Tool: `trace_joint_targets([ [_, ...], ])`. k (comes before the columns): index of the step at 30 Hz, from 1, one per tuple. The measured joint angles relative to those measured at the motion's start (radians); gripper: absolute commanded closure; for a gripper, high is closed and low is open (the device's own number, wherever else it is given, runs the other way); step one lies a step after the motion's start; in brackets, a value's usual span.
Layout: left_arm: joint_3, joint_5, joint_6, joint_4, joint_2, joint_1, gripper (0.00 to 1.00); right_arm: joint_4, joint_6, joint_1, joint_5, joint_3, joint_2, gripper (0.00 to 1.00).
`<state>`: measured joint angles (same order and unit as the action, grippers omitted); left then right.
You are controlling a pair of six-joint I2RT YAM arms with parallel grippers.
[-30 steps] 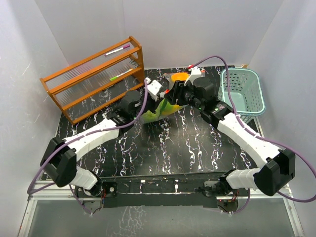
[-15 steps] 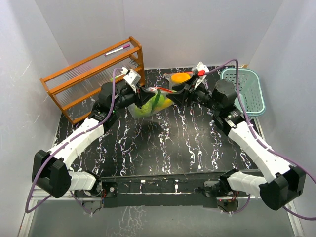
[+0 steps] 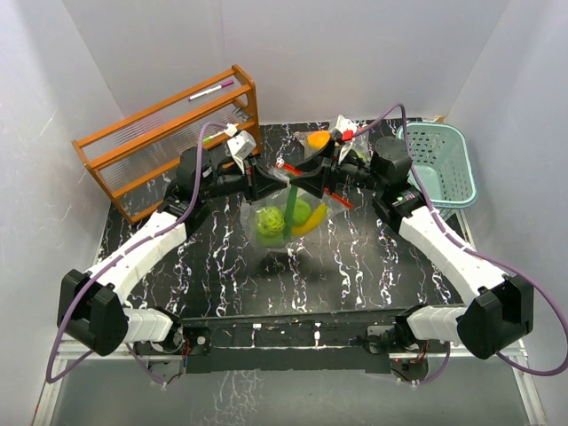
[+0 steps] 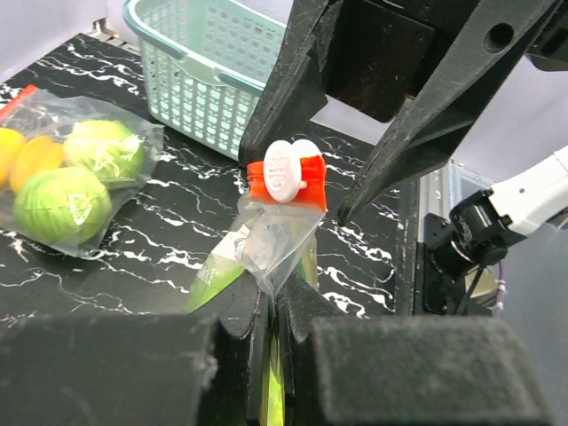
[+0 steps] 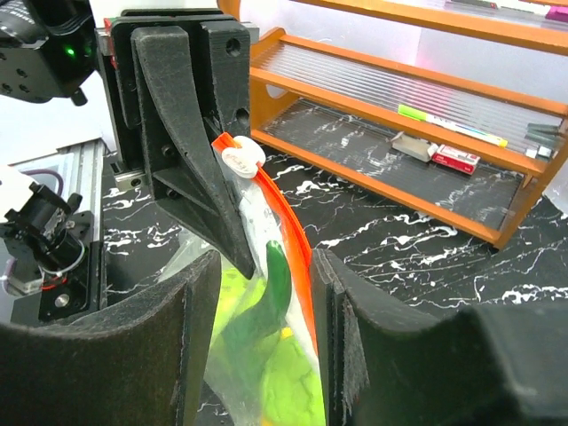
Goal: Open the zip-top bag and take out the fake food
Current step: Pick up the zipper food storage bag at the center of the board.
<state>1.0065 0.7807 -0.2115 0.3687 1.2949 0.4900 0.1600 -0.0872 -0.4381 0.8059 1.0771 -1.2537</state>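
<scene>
The left gripper [image 4: 273,300] is shut tight on the top corner of the zip-top bag [image 3: 286,211], and the bag is held up off the table [image 3: 355,266]. The right gripper [image 5: 264,259] is spread apart, with the red zip strip [image 5: 293,240] and the white slider [image 4: 286,169] between its fingers [image 5: 133,337]; whether they are touched cannot be told. Inside the bag the fake food [image 3: 284,220] is seen: a green cabbage-like ball [image 3: 270,222], a long dark green piece [image 5: 266,302] and a yellow banana [image 3: 310,222]. The bag is likely thin, soft and slippery, so the stiff zip strip or the slider should be pinched, not the film. The toys are probably light and hard, and round ones may roll away. In the top view, the bag hangs just past the table's middle toward 12 o'clock. A second bag of toy food [image 4: 67,173] lies at 12 o'clock from it, a teal basket [image 3: 432,127] at 2 o'clock, and a wooden rack [image 3: 252,102] at 10 o'clock.
</scene>
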Motion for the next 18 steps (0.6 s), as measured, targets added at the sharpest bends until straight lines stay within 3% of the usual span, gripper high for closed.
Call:
trace_joint_targets([
  [8, 0.001, 0.082, -0.042, 0.043, 0.001, -0.004, 1.0, 0.019, 0.012, 0.0, 0.042, 0.016, -0.002, 0.56],
  [13, 0.001, 0.126, -0.048, 0.047, 0.001, -0.004, 1.0, 0.032, 0.016, 0.0, 0.032, 0.039, -0.013, 0.48],
  [15, 0.001, 0.136, -0.048, 0.047, 0.001, -0.004, 1.0, 0.036, 0.018, 0.0, 0.028, 0.039, -0.013, 0.54],
  [18, 0.001, 0.144, -0.048, 0.047, 0.001, -0.004, 1.0, 0.047, 0.013, 0.0, 0.046, 0.042, -0.024, 0.8],
])
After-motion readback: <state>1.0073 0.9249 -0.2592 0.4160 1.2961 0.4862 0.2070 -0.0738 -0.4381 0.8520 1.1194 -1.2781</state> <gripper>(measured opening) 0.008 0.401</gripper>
